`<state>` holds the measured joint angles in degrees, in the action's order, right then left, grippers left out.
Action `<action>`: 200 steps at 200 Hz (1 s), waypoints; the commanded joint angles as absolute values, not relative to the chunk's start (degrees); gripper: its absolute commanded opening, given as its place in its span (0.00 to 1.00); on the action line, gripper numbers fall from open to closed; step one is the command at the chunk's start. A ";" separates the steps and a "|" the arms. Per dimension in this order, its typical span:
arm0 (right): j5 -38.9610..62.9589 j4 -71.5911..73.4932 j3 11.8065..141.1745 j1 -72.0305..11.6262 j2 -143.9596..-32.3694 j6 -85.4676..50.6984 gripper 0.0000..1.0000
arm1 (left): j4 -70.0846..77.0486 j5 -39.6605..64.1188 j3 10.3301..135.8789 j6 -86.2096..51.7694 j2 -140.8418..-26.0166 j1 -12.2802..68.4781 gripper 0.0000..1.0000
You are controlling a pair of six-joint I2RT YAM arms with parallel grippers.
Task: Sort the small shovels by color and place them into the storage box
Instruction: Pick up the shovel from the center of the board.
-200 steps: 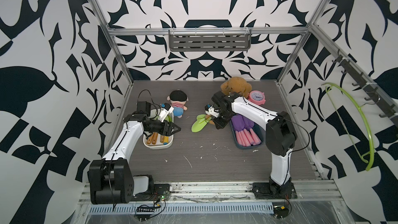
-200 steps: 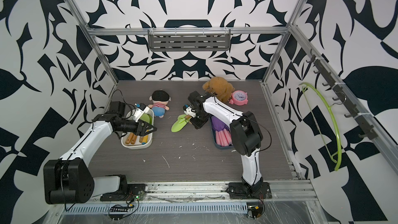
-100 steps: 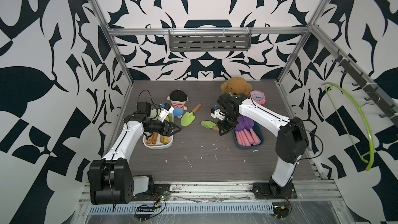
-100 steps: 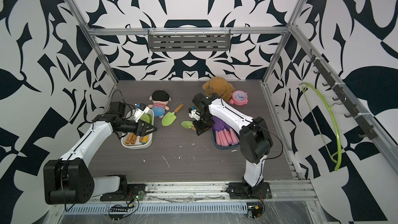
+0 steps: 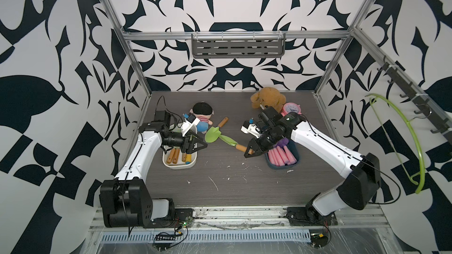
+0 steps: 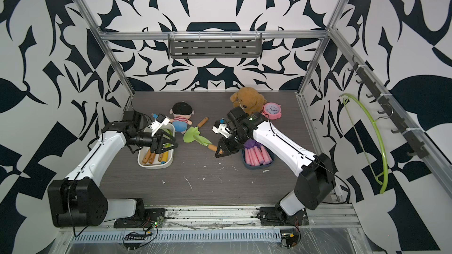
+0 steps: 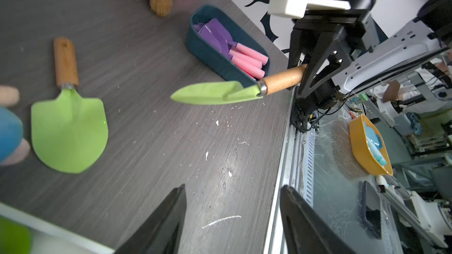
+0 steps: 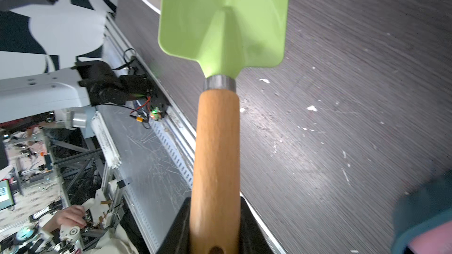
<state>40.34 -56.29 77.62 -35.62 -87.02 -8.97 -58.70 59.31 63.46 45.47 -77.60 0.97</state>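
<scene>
Nearest, the white oval storage box (image 5: 179,166) held wooden-handled green shovels. The left end effector (image 5: 203,144) hovered over it, jaws spread and empty. The right end effector (image 5: 248,153) pinched the wooden handle of a light green shovel (image 5: 228,140), raised above the grey surface (image 5: 220,186). Advisable: carry it level to the white box, blade clearing the rim. Farther back, another green shovel (image 5: 212,135) lay loose.

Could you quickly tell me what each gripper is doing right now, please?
Left gripper: open, holding nothing.
Right gripper: closed on the wooden handle of a green shovel.
</scene>
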 commanded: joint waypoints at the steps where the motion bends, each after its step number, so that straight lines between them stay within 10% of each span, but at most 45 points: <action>1: 49.49 -54.46 78.30 -35.69 -84.80 -9.20 0.00 | -71.80 63.67 68.94 64.90 -80.23 0.85 0.67; 65: 55.63 -55.62 79.43 -35.70 -84.09 -8.44 0.00 | -76.54 62.27 73.16 82.99 -79.61 2.58 0.67; 200: 61.29 -57.31 80.60 -35.72 -84.83 -6.96 0.00 | -65.09 58.63 71.10 76.61 -81.08 7.74 0.61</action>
<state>57.87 -56.90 77.62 -35.62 -86.15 -8.62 -64.73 58.30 71.66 76.47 -80.05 6.44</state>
